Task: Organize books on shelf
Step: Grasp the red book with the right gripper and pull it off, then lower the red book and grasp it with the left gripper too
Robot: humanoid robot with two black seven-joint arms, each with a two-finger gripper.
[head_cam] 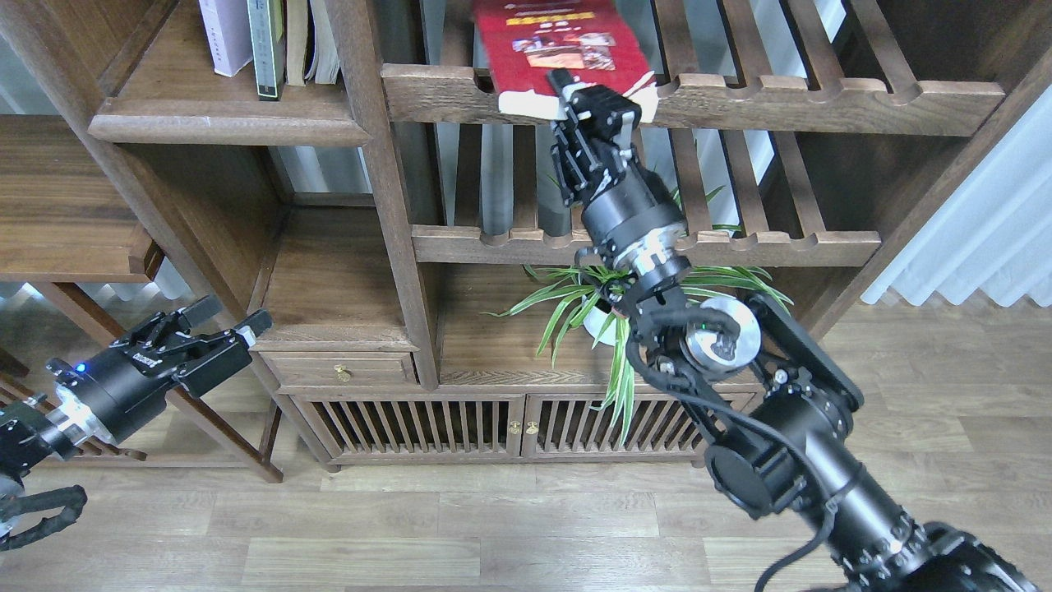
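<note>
While the right gripper (593, 97) pinches the near edge of the red book (559, 45) lying on the slatted rack (822, 94) at twelve o'clock, it should lift clear of the scalloped rail before swinging toward the shelf (222, 123) at ten o'clock, the left gripper (226, 321) idling open and empty at eight.

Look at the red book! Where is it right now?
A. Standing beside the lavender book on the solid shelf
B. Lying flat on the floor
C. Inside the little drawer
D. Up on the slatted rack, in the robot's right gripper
D. The red book lies on the slatted rack, and the right gripper is clamped on its near edge.
</note>
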